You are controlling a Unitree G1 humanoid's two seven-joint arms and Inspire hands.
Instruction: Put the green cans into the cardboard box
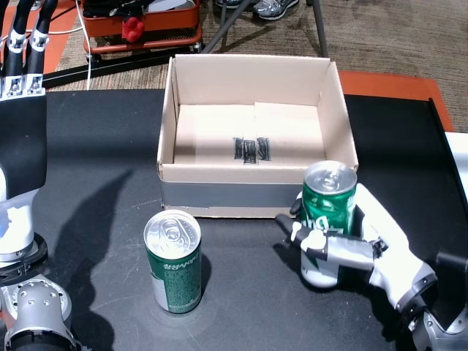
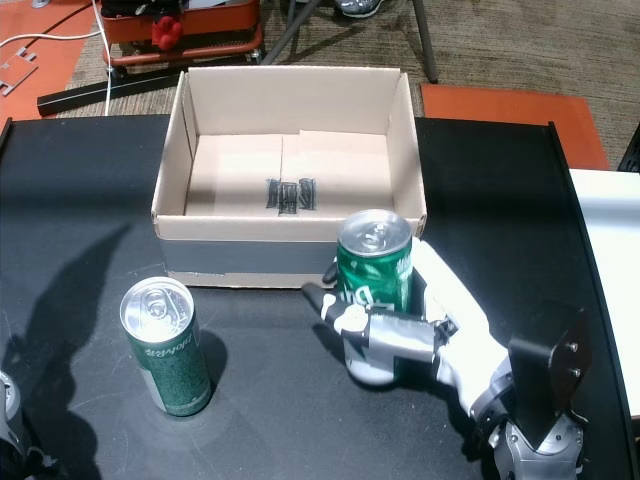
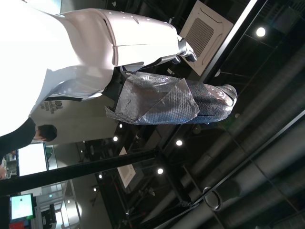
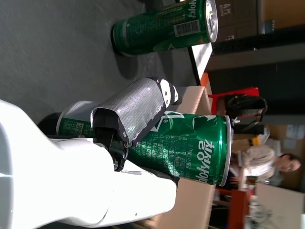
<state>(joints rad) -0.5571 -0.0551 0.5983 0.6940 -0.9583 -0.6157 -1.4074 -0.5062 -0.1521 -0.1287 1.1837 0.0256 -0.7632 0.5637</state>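
Observation:
One green can [image 1: 329, 201] [image 2: 375, 265] [image 4: 190, 148] is upright just in front of the cardboard box's front right corner. My right hand [image 1: 365, 248] [image 2: 440, 340] [image 4: 71, 181] is shut on it, fingers wrapped around its lower half. Whether its base touches the table I cannot tell. A second green can [image 1: 173, 259] [image 2: 167, 345] [image 4: 167, 28] stands free to the left, near the table's front. The open box [image 1: 234, 194] [image 2: 250, 255] has nothing inside. My left hand [image 1: 22, 66] [image 3: 167, 100] is raised at the far left, fingers extended, holding nothing.
The black table [image 1: 88, 146] runs to a raised edge at the right, with a white surface [image 1: 457, 161] beyond. Behind the box on the floor are a red cart [image 1: 139, 25], orange mats [image 1: 395, 84] and a person's shoes [image 1: 274, 7].

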